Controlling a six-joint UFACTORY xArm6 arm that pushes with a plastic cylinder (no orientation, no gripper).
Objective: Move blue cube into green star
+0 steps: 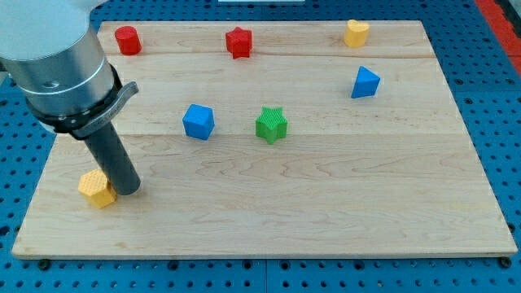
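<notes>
Tip (126, 190): no jaws to read; sitting beside yellow block (97, 189).
Blue cube (198, 121): lying up-right of tip, untouched.
Green star (272, 124): waiting further right; push remaining.

Wooden board (326, 220) on a blue pegboard surface (488, 32), red cylinder (127, 39) far left, red star (238, 42) far centre, yellow heart-shaped block (356, 32) far right, blue wedge-like block (365, 82) right, yellow block (96, 189) near left
</notes>
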